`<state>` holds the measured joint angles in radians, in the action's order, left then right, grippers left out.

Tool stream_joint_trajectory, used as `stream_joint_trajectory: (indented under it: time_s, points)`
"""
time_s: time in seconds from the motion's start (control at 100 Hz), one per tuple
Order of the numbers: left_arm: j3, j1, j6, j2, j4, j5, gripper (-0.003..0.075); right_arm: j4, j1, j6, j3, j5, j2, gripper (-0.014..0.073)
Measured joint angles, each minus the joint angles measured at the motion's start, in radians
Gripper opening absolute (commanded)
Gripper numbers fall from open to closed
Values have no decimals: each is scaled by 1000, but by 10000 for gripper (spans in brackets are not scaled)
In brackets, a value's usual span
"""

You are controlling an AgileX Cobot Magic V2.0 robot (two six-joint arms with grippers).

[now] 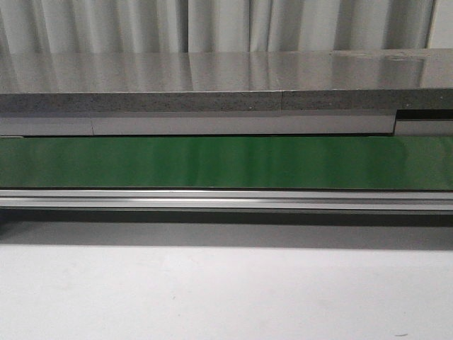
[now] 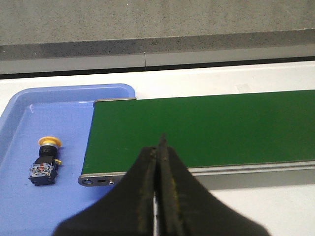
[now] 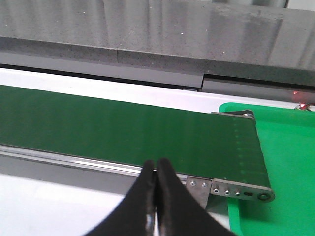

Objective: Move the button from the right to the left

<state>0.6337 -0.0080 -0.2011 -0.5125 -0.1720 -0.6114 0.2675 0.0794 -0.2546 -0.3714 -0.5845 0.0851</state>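
The left hand (image 2: 158, 147) hangs over the near edge of the green conveyor belt (image 2: 206, 128), its fingers pressed together and gripping nothing. Beside the belt's end, the button (image 2: 46, 161) lies on its side in the blue tray (image 2: 19, 108). The right hand (image 3: 156, 169), likewise closed and empty, hovers at the belt's other end, which overhangs a green tray (image 3: 290, 162).
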Motion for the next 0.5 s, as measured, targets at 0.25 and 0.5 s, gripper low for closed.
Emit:
stream_joint_trajectory:
  time_s: [0.25, 0.5]
  points:
    - [-111, -5, 0, 149, 0, 31, -20, 0, 0, 0, 0, 0, 0, -67]
    - [-226, -26, 0, 262, -3, 145, -20, 0, 0, 0, 0, 0, 0, -67]
